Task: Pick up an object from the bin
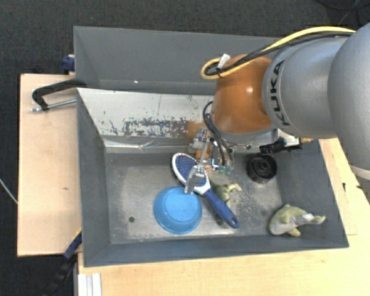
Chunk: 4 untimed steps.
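My gripper (208, 168) hangs under the orange wrist cover, low in the middle of the bin. It is right over the neck of a blue and white brush (205, 190). The brush lies slantwise, its oval white-rimmed head (183, 165) up-left and its blue handle running down-right. A round blue bowl (177, 211) lies upside down just left of the handle, touching the brush. A small pale green thing (227, 192) lies just right of the brush.
A black round thing (261, 166) sits right of the gripper, under the arm. A pale yellow-green soft toy (292, 219) lies in the front right corner. The arm covers the bin's back right part.
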Tool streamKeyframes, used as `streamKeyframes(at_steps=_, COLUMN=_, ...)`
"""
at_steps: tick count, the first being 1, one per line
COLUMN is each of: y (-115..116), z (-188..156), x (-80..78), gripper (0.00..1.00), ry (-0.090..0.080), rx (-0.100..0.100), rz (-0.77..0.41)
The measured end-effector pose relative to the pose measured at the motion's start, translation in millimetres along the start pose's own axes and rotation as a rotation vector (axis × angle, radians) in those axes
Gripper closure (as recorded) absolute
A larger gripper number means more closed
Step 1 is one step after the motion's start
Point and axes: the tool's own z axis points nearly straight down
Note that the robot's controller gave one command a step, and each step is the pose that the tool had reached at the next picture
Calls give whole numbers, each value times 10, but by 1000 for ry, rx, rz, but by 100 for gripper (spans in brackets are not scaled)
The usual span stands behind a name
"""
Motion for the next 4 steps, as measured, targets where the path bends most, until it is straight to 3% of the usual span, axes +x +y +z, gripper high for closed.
streamKeyframes(at_steps=1, y=-568, z=31, x=252, gripper=0, ry=0, rx=-7, rz=269)
streamKeyframes(at_steps=2, y=-537, z=34, x=188, gripper=0, ry=-9, rx=-6, rz=268)
streamKeyframes(at_steps=3, y=-690, z=172, x=315, gripper=0, ry=-5, rx=-10, rz=186)
streamKeyframes(at_steps=4, y=-686, z=174, x=359, gripper=100, ry=16, rx=-9, rz=186)
